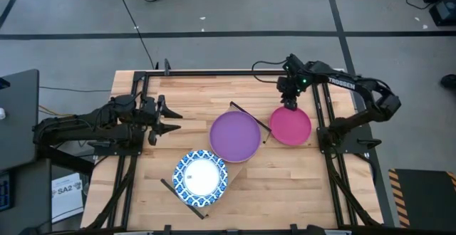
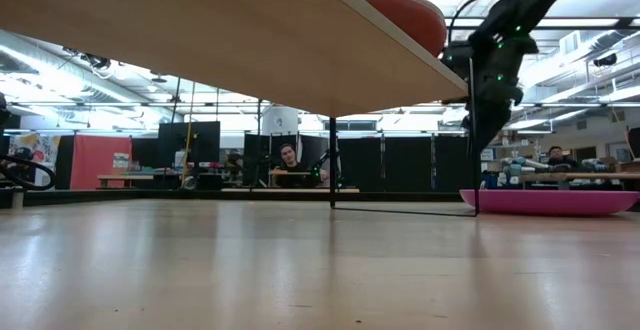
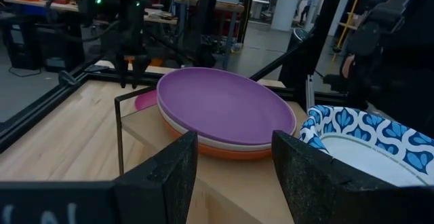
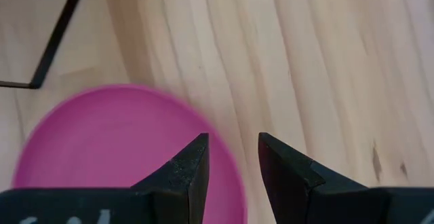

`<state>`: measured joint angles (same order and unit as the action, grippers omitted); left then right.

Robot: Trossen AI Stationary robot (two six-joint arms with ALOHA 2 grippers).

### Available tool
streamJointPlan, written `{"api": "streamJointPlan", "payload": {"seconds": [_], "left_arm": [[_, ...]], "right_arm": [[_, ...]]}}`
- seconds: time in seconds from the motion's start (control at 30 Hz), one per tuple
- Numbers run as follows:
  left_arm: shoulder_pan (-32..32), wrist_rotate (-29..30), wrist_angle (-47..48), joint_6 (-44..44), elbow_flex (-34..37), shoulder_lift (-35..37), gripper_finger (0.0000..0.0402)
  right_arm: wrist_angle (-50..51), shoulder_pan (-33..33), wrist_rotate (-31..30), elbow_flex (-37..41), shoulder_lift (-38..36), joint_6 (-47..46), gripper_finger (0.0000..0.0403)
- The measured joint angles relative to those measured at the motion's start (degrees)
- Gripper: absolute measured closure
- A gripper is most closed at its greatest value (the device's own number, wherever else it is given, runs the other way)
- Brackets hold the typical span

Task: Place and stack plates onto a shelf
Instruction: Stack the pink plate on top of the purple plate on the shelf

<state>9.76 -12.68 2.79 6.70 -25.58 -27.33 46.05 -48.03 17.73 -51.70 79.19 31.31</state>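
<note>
Pink is the plate I care about now. The magenta plate (image 1: 291, 125) lies flat on the table (image 1: 299, 185), on the right side, just beside the right end of the shelf (image 1: 239, 165). It is not on the shelf yet.

My right gripper (image 1: 288, 104) hangs over the far edge of that plate. In the right wrist view my two dark fingers (image 4: 186, 166) point straight down, and the plate's rim (image 4: 122, 142) sits just under one of them, while the other finger is over bare wood. So the rim lies between my fingers, or very close to that. My fingers are a little way apart with nothing between them. I am not holding anything.

A plate is round, so it has no long side. What matters is the edge: I think I must come down with one finger on each side of the rim.

My left gripper (image 1: 165, 118) waits on the left side of the table, partly open and empty, pointing at the shelf. It is well apart from the pink plate, so my right arm is the nearer one.

On the shelf I see the purple plate (image 3: 224, 108) on top of a beige one and an orange one. The blue patterned plate (image 1: 201, 176) sits at the near end of the shelf.
</note>
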Motion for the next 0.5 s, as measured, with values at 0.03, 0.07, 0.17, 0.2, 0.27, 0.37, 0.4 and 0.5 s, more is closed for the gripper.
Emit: {"api": "streamJointPlan", "payload": {"seconds": [0.03, 0.07, 0.17, 0.2, 0.27, 0.37, 0.4, 0.5], "left_arm": [[0.00, 0.01, 0.00, 0.00, 0.00, 0.00, 0.0205], [0.00, -0.01, 0.00, 0.00, 0.00, 0.00, 0.0205], [0.00, -0.01, 0.00, 0.00, 0.00, 0.00, 0.0205], [0.02, 0.00, 0.00, 0.00, 0.00, 0.00, 0.0205], [0.02, 0.00, 0.00, 0.00, 0.00, 0.00, 0.0205], [0.02, 0.00, 0.00, 0.01, 0.00, 0.00, 0.0205], [0.02, 0.00, 0.00, 0.01, 0.00, 0.00, 0.0205], [0.02, -0.01, 0.00, 0.02, 0.00, 0.00, 0.0205]], "right_arm": [[-0.53, 0.00, -0.01, 0.00, 0.84, -0.01, 0.0270], [-0.77, 0.00, -0.02, 0.00, 1.72, 0.00, 0.0270], [-1.32, 0.00, -0.02, -0.02, 4.58, 0.00, 0.0270], [-1.27, 0.00, -0.02, -0.02, 5.58, 0.23, 0.0270], [-1.20, 0.01, -0.02, -0.02, 7.45, 1.26, 0.0270], [-1.13, 0.14, -0.04, -0.02, 10.09, 3.53, 0.0270], [-1.17, 0.20, -0.06, -0.02, 10.91, 3.96, 0.0270], [-1.16, 0.27, -0.08, -0.02, 13.12, 5.37, 0.0270]]}}
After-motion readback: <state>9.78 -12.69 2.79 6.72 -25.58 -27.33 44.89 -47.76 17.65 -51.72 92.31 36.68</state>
